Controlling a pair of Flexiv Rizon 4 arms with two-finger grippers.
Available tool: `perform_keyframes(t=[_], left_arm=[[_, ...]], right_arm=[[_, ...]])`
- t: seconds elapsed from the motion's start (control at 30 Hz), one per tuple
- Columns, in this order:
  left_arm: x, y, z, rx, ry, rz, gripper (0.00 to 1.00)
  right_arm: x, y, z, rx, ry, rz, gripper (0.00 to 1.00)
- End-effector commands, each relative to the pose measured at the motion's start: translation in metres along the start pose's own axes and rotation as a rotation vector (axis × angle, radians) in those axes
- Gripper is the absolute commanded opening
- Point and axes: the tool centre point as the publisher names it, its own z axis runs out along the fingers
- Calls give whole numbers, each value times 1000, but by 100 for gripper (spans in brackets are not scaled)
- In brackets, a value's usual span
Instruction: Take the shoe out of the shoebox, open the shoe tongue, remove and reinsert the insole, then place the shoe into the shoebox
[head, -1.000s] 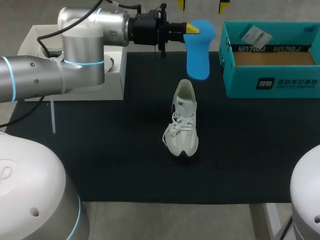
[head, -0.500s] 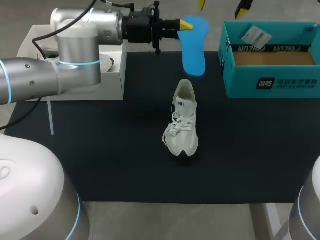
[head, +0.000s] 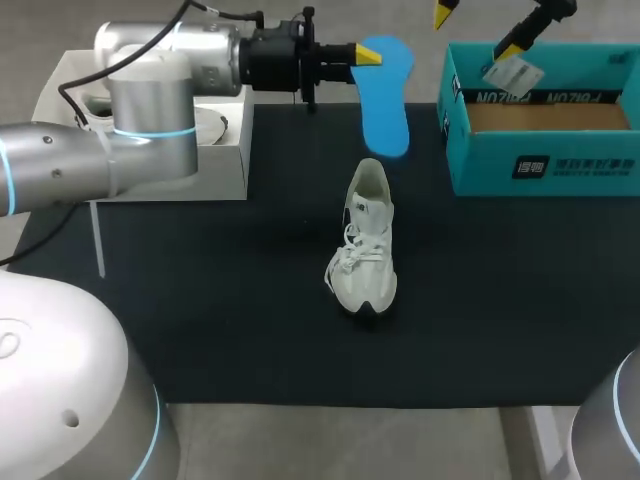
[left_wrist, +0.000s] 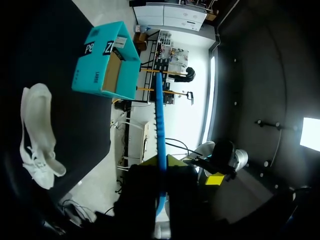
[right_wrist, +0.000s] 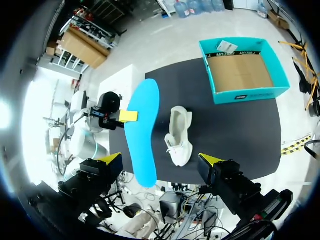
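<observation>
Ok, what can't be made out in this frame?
- Inside of the shoe: in the head view its collar and tongue hide the footbed, and in the right wrist view it is too small.
- Left jaws' contact on the insole: in the left wrist view it is lost in shadow.
- Right jaws: in the head view they are cut off by the top edge and only the yellow tips and part of the black fingers show.
- Print on the tag: too small.

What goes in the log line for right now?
left claw: shut on insole | right claw: open | shoe: on mat | box: no shoe
</observation>
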Motion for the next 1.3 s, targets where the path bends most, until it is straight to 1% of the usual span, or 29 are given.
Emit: perform_keyframes(t=[0.03, 0.07, 0.13, 0.17, 0.23, 0.27, 0.33, 0.37, 0.4, 0.5, 0.57, 0.67, 0.7, 0.77, 0.83, 0.87, 0.9, 1.07, 1.13, 1.3], left_arm=[[-1, -1, 3, -14, 24, -11, 0], [-1, 0, 3, -16, 29, -13, 0], [0, 0, 3, -18, 33, -13, 0], [0, 0, 2, -19, 40, -16, 0], [2, 0, 2, -20, 47, -16, 0], [2, 0, 1, -20, 48, -16, 0], [3, 0, 1, -20, 51, -14, 0], [4, 0, 0, -20, 53, -14, 0], [4, 0, 0, -20, 54, -14, 0], [4, 1, 0, -21, 56, -13, 0], [5, 1, 0, -20, 56, -11, 0], [5, 1, 0, -19, 56, -10, 0], [5, 1, 0, -19, 56, -10, 0], [5, 2, 0, -19, 56, -11, 0], [5, 2, 0, -20, 57, -13, 0], [5, 2, 0, -21, 57, -14, 0], [4, 3, 0, -22, 58, -15, 0], [4, 4, 0, -23, 59, -15, 0], [5, 4, 0, -23, 59, -14, 0], [6, 4, 0, -28, 57, -9, 0]], right_arm=[[-4, -1, 2, -3, 100, 0, 100], [-4, -1, 2, -3, 100, 0, 100], [-7, -3, 7, -14, 265, -39, 100], [-7, -4, 10, -39, 322, -62, 100], [-9, -7, 14, -56, 362, -91, 100], [-10, -8, 16, -62, 415, -91, 100], [-12, -9, 20, -73, 474, -106, 100], [-13, -10, 22, -77, 539, -98, 100], [-14, -10, 23, -84, 555, -101, 100], [-18, -9, 26, -97, 663, -99, 100], [-20, -9, 28, -100, 706, -89, 100], [-22, -8, 29, -97, 713, -88, 100], [-22, -7, 29, -93, 744, -86, 100], [-24, -6, 30, -88, 742, -79, 100], [-24, -5, 31, -90, 773, -79, 100], [-25, -4, 31, -85, 742, -83, 100], [-24, -4, 32, -82, 733, -90, 100], [-22, -4, 35, -85, 784, -93, 100], [-25, -4, 37, -84, 808, -79, 100], [-29, -5, 43, -58, 790, -64, 100]])
